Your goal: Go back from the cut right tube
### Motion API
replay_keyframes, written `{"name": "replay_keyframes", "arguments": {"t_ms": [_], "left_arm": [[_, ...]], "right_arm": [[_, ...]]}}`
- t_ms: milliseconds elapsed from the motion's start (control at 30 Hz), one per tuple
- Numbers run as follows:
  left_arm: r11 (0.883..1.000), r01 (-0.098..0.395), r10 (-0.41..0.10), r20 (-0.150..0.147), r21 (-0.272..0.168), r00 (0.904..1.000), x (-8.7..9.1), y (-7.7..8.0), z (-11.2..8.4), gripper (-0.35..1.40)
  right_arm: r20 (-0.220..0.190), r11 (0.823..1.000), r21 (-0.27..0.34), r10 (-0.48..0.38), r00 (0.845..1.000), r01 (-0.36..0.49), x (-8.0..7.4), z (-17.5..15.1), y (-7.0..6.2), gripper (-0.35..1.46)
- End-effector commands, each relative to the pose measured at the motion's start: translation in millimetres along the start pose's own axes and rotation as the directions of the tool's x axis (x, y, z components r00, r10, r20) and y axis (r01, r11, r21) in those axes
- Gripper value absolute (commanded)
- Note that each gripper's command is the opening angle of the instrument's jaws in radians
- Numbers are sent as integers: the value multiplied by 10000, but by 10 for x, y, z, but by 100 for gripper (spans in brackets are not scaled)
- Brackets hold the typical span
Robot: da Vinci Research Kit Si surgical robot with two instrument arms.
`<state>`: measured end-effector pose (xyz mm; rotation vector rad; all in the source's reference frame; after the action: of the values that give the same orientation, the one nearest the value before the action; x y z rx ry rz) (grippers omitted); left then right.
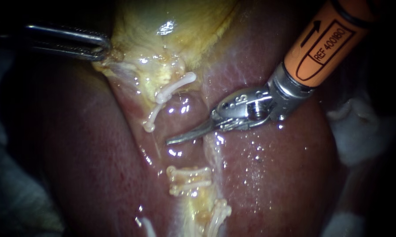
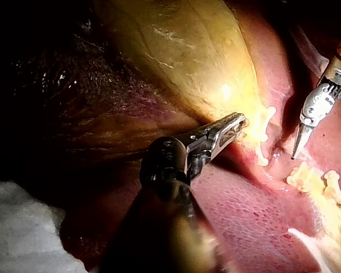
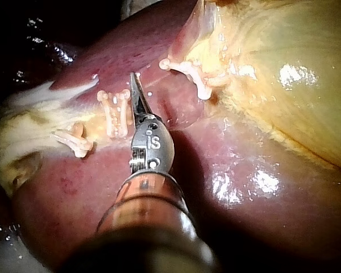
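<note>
Steel left instrument [image 1: 106,52], dim, grips gallbladder [image 1: 171,26].

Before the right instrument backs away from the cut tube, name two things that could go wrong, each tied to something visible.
1. The right instrument, jaws shut, lies between the upper clips and lower clips; drifting sideways could snag one.
2. The left instrument grips the gallbladder; extra pull might strain the upper clips.

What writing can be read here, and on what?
Right instrument, orange shaft: a boxed label and an arrow; not read off here.
Its metal wrist: small stamped marks; not read off.
Left instrument, liver, gallbladder, clips: no writing.
</note>
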<state>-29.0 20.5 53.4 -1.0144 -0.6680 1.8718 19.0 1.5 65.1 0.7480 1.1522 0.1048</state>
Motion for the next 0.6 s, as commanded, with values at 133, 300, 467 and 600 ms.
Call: {"name": "replay_keyframes", "arguments": {"t_ms": [133, 300, 467, 600], "left_arm": [[10000, -2, 2, 2, -5, 10000, 0, 0, 0, -35], [10000, -2, 2, 2, -6, 10000, 0, -1, 0, -35], [10000, -4, 4, 4, -9, 10000, 0, -2, 0, -35], [10000, -9, 9, 8, -16, 10000, 0, -4, 0, -35]], "right_arm": [[-25, 9996, -291, -1, 10000, 0, 0, 5, 2, 81], [-34, 9993, -385, 10, 10000, -11, 2, 11, 4, 125], [-65, 9960, -897, -3, 10000, -3, -1, 5, -1, 131], [-210, 9648, -2626, 78, 9997, -130, -6, -9, -16, 138]]}}
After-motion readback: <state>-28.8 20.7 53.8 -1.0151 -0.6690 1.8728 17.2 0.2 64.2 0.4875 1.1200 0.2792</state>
